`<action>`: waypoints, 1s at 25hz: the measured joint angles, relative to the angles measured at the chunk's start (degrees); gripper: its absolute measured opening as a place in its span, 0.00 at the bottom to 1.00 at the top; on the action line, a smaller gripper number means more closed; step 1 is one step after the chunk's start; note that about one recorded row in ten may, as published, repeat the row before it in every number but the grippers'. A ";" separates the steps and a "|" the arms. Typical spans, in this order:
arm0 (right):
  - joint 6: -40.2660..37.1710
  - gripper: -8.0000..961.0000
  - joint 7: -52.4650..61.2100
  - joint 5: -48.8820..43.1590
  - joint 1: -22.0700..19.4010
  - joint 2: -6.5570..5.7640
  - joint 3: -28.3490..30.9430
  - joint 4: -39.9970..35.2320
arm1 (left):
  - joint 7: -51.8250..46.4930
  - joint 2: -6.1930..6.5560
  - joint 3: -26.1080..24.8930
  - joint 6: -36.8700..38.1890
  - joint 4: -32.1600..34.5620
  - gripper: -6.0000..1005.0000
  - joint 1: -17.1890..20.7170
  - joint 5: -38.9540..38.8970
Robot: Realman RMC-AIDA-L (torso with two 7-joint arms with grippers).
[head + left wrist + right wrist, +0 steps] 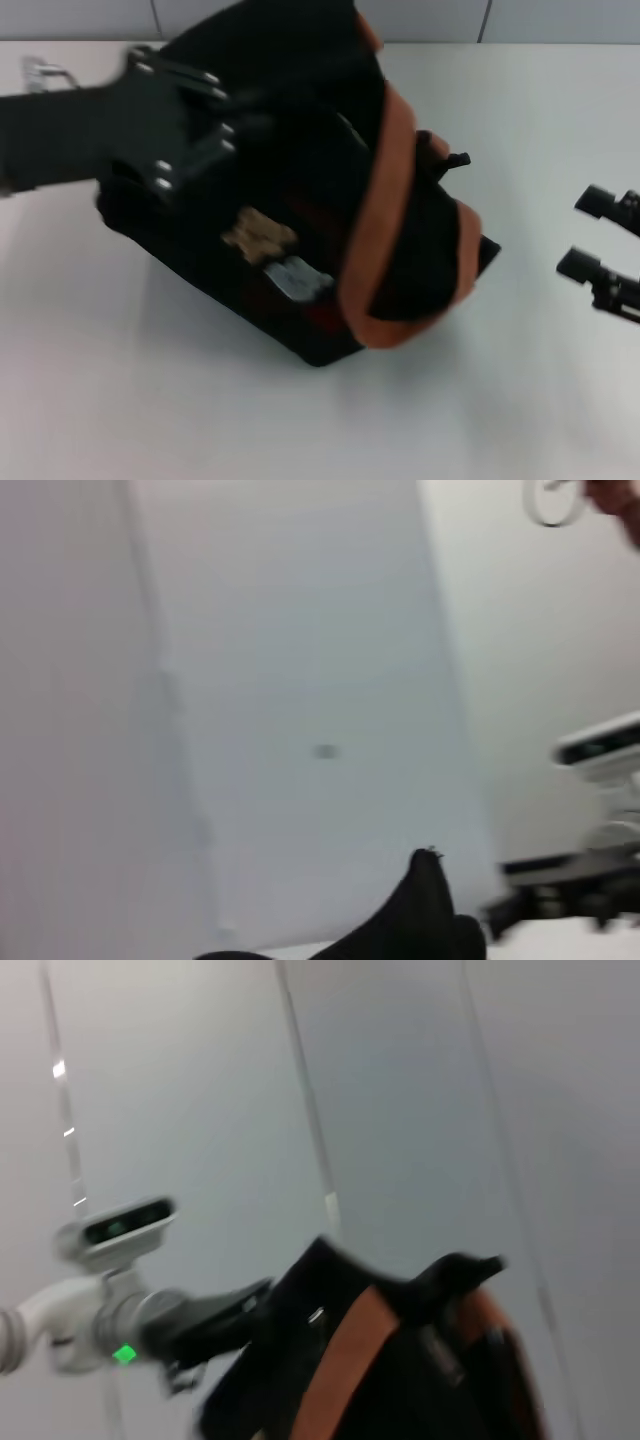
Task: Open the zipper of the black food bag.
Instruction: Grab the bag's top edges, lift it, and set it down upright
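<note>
i am seeing the black food bag (300,230) lying tipped over on the white table (120,400), roughly mid-scene and leaning toward my left side, its patched face turned up toward the head camera. a tan bear patch (258,236) and a pale patch (298,277) are showing on that face, with a bit of red near them. the tan-brown straps (385,210) are looping over the right half of the bag. the left gripper (215,115) is reaching in from my left and sitting right against the bag's upper left corner; black on black is hiding the fingertips, so i cannot tell how wide the claw is or whether it is holding any fabric. i am not making out the zipper or its pull in any view. the right gripper (590,232) is moving above the right edge of the table, well apart from the bag, fingers spread with nothing between them. in the right wrist view the bag (400,1370) and one strap (340,1370) are showing, with the left arm (150,1320) beside the bag.
</note>
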 joint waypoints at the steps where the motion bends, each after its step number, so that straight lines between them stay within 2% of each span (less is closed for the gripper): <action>1: 0.99 0.85 0.02 0.00 0.10 0.20 1.60 0.87 | 0.13 -0.05 2.43 -0.87 -0.18 0.10 -0.11 -0.21; 3: 3.81 0.85 0.02 0.01 0.51 1.00 4.37 2.56 | 0.55 -0.19 5.97 -2.64 -0.56 0.10 -0.20 -0.61; 4: 7.79 0.85 -0.90 0.02 1.31 1.99 6.39 4.08 | 0.69 -0.21 7.25 -3.37 -0.65 0.10 -0.20 -0.80; 5: 7.79 0.85 -0.90 0.02 1.31 1.99 6.39 4.08 | 0.80 -0.23 8.49 -4.05 -0.69 0.10 -0.20 -1.02; 7: 12.70 0.85 -3.91 0.02 2.61 2.39 7.46 7.62 | 1.23 -0.28 10.52 -5.07 -0.70 0.10 -0.19 -1.72; 9: 20.90 0.85 -8.99 0.01 5.36 2.33 7.37 14.29 | 1.79 -0.26 11.45 -5.52 -0.71 0.10 -0.18 -2.51; 14: 27.80 0.85 -14.90 -1.36 9.11 2.47 6.02 21.15 | 2.27 -0.25 11.67 -5.60 -0.77 0.10 -0.15 -3.46; 19: 30.08 0.85 -21.43 -2.18 12.21 2.65 3.51 28.42 | 3.54 -0.20 12.03 -5.57 -1.55 0.10 -0.10 -4.84; 25: 31.64 0.85 -26.04 -2.68 13.71 2.80 3.66 33.43 | 4.18 -0.22 12.44 -5.63 -2.31 0.10 -0.51 -5.30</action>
